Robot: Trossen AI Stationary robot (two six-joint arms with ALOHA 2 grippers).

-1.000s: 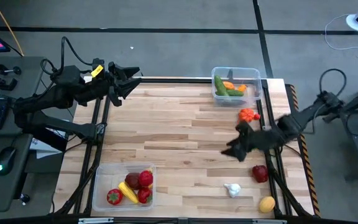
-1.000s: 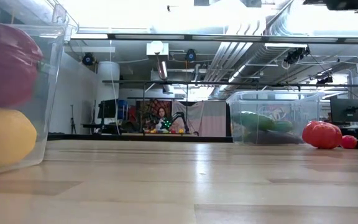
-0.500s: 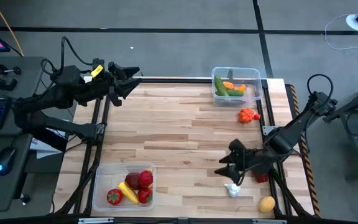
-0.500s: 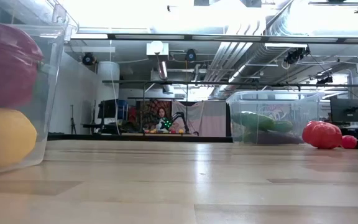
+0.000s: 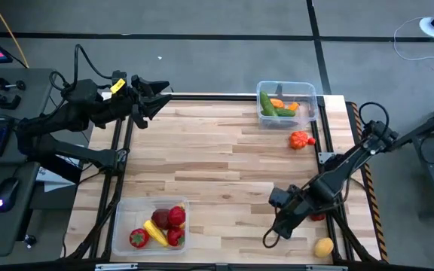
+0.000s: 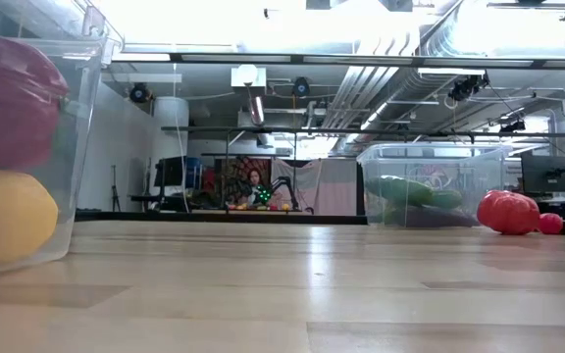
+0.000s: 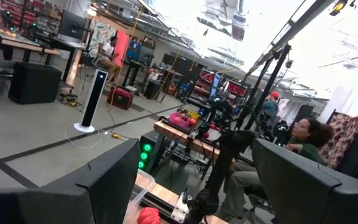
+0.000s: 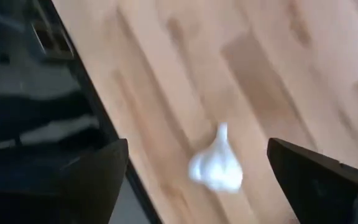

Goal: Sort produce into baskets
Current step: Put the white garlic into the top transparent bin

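Two spread fingers of right claw (image 8: pixel 194 180) frame bulbous white garlic (image 8: pixel 217 168).

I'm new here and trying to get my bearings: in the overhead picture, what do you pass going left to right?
Left gripper → near basket of red and yellow produce → far basket with cucumbers → orange piece → lemon.

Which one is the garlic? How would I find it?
Go to the wooden table, to its edge nearest the camera on the robot's right side. The right gripper hangs open over the garlic there. It is the only white, bulb-shaped piece, with a pointed tip.
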